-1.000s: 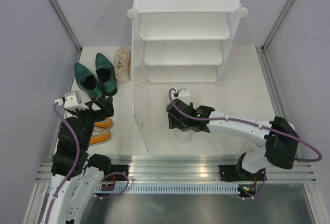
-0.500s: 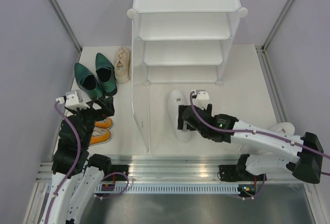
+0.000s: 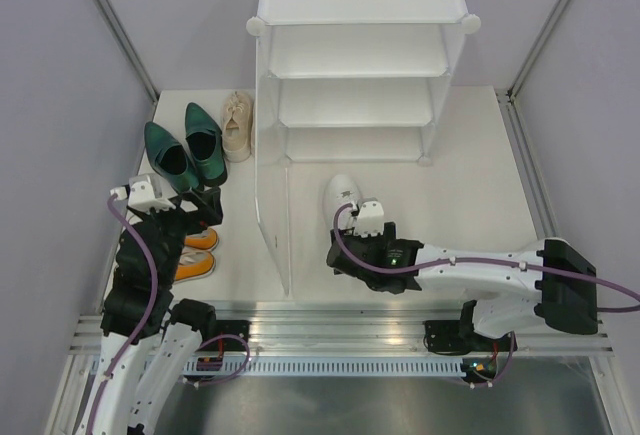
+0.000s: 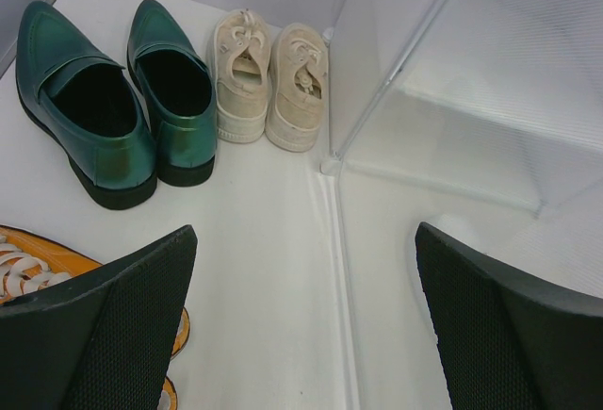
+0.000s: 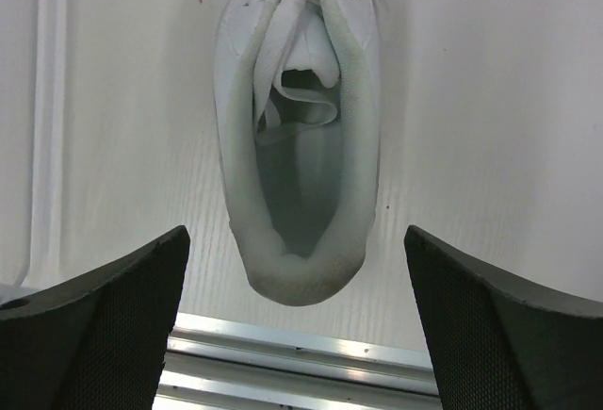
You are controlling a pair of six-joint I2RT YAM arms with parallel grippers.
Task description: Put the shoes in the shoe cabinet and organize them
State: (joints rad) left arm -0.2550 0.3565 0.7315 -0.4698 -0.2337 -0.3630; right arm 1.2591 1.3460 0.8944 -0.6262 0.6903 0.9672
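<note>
A white sneaker lies toe away from me on the white surface, just right of the shoe cabinet's translucent left panel. My right gripper hangs open above its heel, fingers wide on either side and touching nothing; from above, the right gripper covers the heel of the white sneaker. Left of the cabinet stand the dark green heels, cream sneakers and orange sneakers. My left gripper hovers open between the green heels and the orange sneaker, holding nothing.
A metal rail runs along the near table edge right behind the white sneaker's heel. Grey walls close in the table on the left, right and back. The cabinet's side panel stands close on the left gripper's right.
My right gripper has opened, leaving the white sneaker on the surface. It swung right, then came back over the heel. The left arm has stayed put.
</note>
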